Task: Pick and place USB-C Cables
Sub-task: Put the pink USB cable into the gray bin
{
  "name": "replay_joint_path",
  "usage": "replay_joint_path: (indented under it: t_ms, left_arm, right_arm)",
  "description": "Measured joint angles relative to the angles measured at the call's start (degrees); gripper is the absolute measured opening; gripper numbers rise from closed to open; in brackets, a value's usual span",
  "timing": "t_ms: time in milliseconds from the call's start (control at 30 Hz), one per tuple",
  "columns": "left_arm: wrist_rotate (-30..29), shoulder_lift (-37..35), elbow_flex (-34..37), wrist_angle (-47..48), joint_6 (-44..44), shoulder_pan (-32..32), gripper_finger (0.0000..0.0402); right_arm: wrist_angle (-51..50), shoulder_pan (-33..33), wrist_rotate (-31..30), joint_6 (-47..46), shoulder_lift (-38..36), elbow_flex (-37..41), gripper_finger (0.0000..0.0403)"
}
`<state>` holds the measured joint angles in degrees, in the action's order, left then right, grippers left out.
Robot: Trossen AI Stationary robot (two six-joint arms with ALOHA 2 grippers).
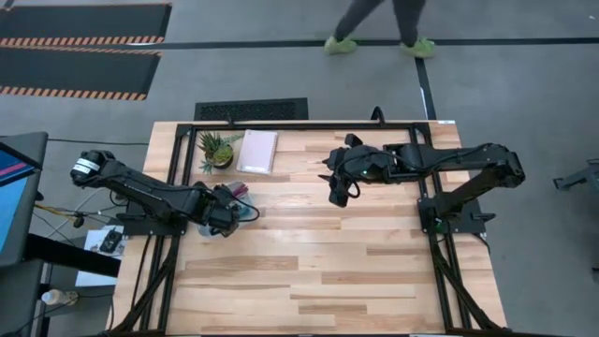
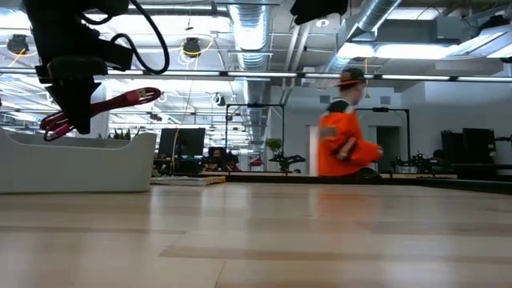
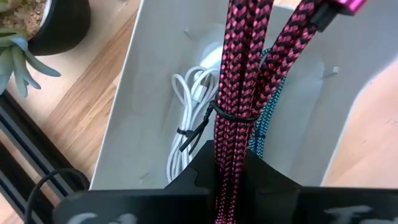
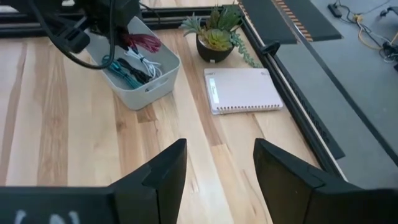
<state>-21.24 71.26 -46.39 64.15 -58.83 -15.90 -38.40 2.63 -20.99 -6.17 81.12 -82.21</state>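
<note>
- Magenta braided cable (image 3: 239, 81) is hanging from the left tool (image 3: 231, 168), which is clenching it above the pale tray (image 4: 163, 78).
- White cable (image 3: 189, 106) and teal cable (image 3: 264, 127) are lying inside that tray; the black cable (image 4: 132, 67) is lying there too.
- Right tool (image 4: 214, 168) is hovering released over bare wooden surface (image 1: 328, 271), well apart from the tray.
- Notebook (image 4: 242, 90) and potted plant (image 4: 214, 37) are sitting beside the tray.
</note>
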Motion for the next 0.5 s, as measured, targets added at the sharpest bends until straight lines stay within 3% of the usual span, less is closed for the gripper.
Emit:
replay_joint_path:
  t_ms: [500]
  left_arm:
    - [3.80,0.01,2.61,-0.39,1.56,2.03,0.0000]
  right_arm:
    - [-1.93,0.26,0.07,-2.46,0.00,0.00,0.0205]
